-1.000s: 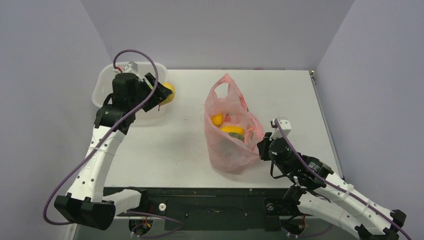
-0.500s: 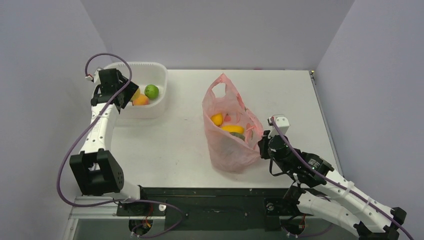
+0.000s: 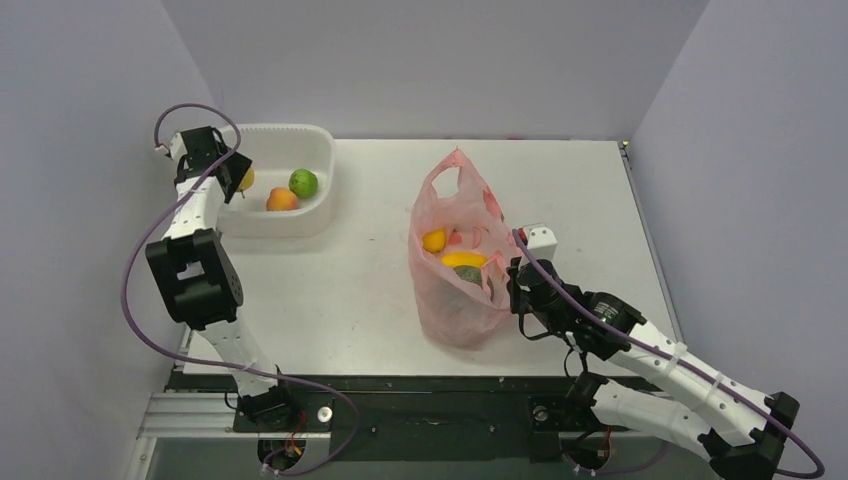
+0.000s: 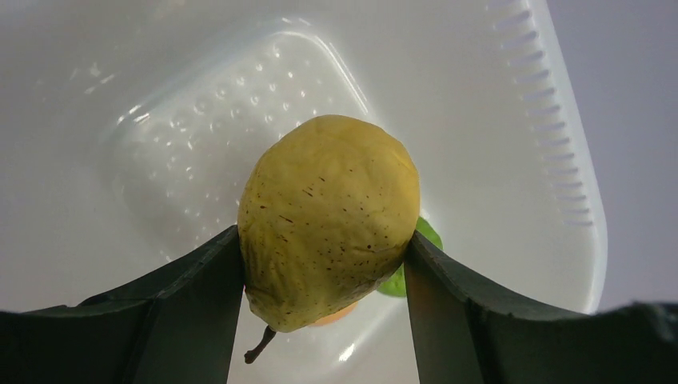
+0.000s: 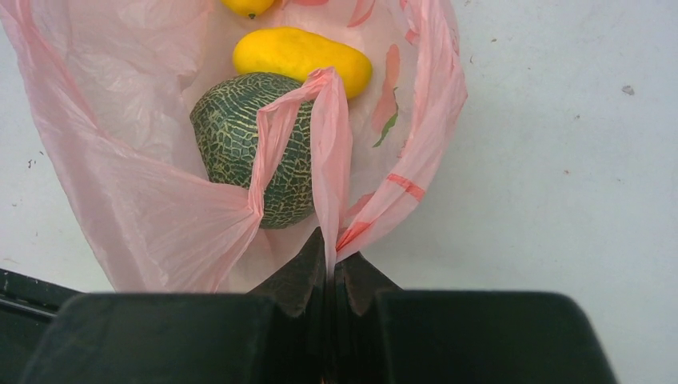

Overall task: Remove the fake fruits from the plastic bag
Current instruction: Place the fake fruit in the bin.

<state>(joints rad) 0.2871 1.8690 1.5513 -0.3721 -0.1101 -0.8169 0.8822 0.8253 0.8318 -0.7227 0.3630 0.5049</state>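
Observation:
The pink plastic bag [image 3: 455, 262] lies open mid-table. Inside it I see an orange fruit [image 3: 434, 239], a long yellow fruit [image 3: 466, 259] and a dark green netted melon [image 3: 471, 274]; the melon [image 5: 254, 148] and yellow fruit [image 5: 302, 58] also show in the right wrist view. My right gripper [image 3: 512, 283] is shut on a fold of the bag's rim [image 5: 329, 172]. My left gripper [image 3: 233, 175] is shut on a yellow speckled pear [image 4: 329, 216], held above the left end of the white basin [image 3: 318, 213].
The white basin [image 4: 552, 152] at the back left holds a lime-green fruit [image 3: 303, 183] and an orange fruit [image 3: 282, 200]. The purple side walls stand close to both table edges.
My left arm swung left from the basin's right edge to its left end with the yellow fruit. My right gripper shifted a little left with the bag's rim.

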